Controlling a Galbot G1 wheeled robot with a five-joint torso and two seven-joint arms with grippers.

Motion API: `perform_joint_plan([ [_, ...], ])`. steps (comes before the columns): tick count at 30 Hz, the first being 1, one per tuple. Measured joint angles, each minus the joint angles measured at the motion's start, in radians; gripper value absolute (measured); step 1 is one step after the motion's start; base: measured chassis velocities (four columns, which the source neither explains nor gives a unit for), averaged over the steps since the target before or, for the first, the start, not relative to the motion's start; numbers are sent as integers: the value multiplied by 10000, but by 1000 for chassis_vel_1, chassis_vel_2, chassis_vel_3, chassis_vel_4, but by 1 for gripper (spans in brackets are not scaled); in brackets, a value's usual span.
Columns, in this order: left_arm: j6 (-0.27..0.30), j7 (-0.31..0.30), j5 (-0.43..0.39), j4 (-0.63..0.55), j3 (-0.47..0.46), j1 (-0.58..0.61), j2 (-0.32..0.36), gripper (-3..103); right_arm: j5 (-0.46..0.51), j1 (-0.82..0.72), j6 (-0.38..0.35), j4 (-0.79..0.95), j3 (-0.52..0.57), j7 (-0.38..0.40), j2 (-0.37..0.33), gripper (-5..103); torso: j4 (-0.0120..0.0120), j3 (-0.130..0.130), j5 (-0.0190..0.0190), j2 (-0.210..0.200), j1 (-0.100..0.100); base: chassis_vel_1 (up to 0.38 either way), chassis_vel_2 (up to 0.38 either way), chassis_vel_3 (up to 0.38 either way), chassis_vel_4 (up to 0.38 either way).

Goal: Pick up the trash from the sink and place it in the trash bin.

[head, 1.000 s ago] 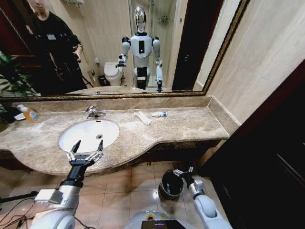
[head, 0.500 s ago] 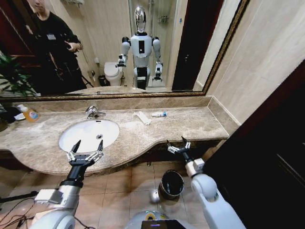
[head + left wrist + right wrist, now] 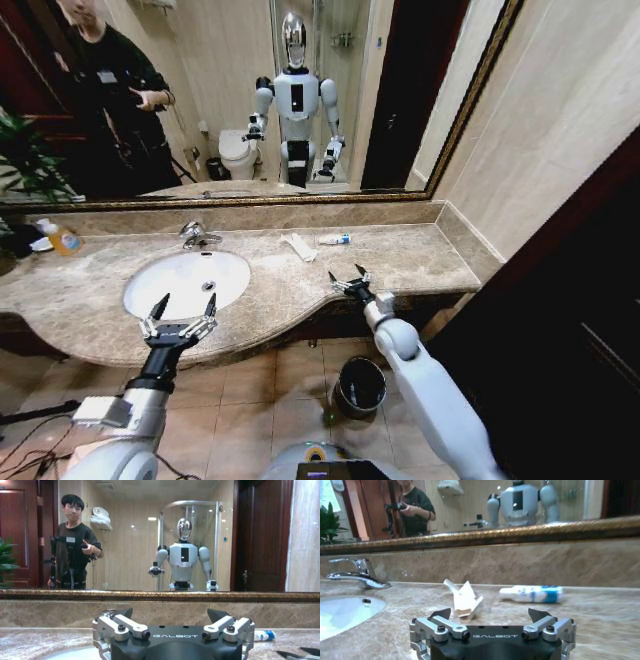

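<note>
right gripper (image 3: 347,277) spread wide and empty, low over the marble counter (image 3: 400,262) near its front edge, bare stone all round. just beyond, a crumpled white packet (image 3: 464,598) and a white-and-blue tube (image 3: 532,593), apart, near the back wall. left gripper (image 3: 182,308) also splayed, empty, at the front rim of the sink (image 3: 187,281), a smooth white oval with a chrome faucet (image 3: 197,236). on the tiled floor below the counter edge, the bin (image 3: 360,386), round, dark, shiny-rimmed.
</note>
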Motion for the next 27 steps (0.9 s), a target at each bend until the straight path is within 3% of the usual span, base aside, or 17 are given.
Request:
perform_joint_plan([
  [15, 0, 1, 0, 0, 0, 0, 1, 100, 807, 2501, -175, -2814, -706, 52, 1160, 100, 2, -1, -1, 0, 1, 0, 0, 0, 0],
  [27, 0, 1, 0, 0, 0, 0, 1, 100, 958, 2886, -183, -3672, -655, -156, 1451, 100, 1, -1, 1, 1, 0, 0, 0, 0, 0],
])
